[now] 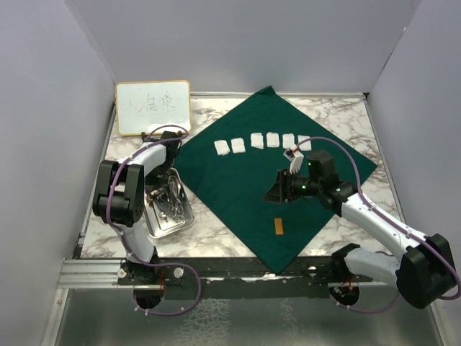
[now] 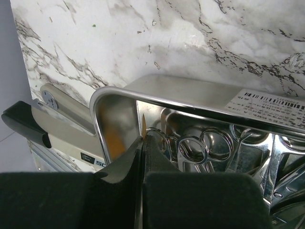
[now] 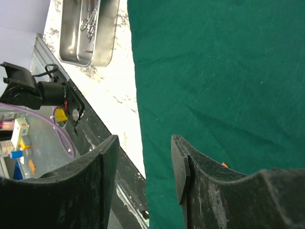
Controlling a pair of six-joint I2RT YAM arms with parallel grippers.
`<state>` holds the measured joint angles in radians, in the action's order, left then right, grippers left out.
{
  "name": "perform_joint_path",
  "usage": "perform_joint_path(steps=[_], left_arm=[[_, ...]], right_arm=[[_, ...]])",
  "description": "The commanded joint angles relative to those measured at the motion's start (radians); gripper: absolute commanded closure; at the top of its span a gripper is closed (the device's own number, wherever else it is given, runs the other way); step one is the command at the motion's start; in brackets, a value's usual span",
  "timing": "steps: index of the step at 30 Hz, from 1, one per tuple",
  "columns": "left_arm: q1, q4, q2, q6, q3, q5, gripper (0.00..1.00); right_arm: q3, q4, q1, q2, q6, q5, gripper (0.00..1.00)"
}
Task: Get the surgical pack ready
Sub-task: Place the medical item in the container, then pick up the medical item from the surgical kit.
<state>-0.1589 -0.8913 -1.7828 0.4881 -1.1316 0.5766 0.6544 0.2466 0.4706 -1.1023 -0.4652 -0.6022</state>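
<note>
Marble top point(image 1: 346, 115): one drape point(image 1: 238, 187), six gauze squares point(image 1: 257, 140), one tray point(image 1: 162, 225); left claw point(image 2: 143, 138) closed, right claw point(image 3: 143, 157) spread.

We see a table point(image 1: 338, 115) topped in white marble pattern with grey veining, closed in on three sides by plain pale lilac-grey panels: a back wall point(image 1: 238, 43), a left wall point(image 1: 43, 144) and a right wall point(image 1: 425, 108). The light is soft and even, throwing only faint shadows, and the marble glares bright in the right wrist view. A wood-framed whiteboard point(image 1: 153, 107) with faint writing sits at the table's far left corner. An aluminium rail point(image 1: 94, 270) runs along the near edge, and below it we see a dull, mottled grey floor point(image 1: 238, 324).
</note>
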Motion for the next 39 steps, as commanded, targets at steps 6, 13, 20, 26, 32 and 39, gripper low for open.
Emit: perform_joint_path(steps=[6,13,20,26,32,39], left_arm=[[0.004,0.016,-0.011,-0.007,0.01,-0.005,0.91],[0.003,0.029,0.076,-0.032,0.005,-0.07,0.7],[-0.001,0.034,0.268,-0.054,-0.012,-0.293,0.63],[-0.123,0.312,0.529,0.105,0.138,-0.757,0.48],[-0.361,0.638,0.594,0.317,0.312,-0.869,0.47],[-0.604,1.047,0.468,0.479,0.471,-0.896,0.48]], right_arm=[[-0.005,0.001,-0.01,0.01,0.014,0.01,0.51],[0.019,0.041,-0.012,0.019,0.022,0.035,0.51],[0.02,0.074,-0.014,0.027,0.02,0.041,0.51],[0.024,0.132,-0.016,0.027,0.019,0.092,0.51],[-0.01,0.166,-0.025,0.051,-0.066,0.146,0.52],[-0.069,0.264,-0.034,0.093,-0.178,0.319,0.54]])
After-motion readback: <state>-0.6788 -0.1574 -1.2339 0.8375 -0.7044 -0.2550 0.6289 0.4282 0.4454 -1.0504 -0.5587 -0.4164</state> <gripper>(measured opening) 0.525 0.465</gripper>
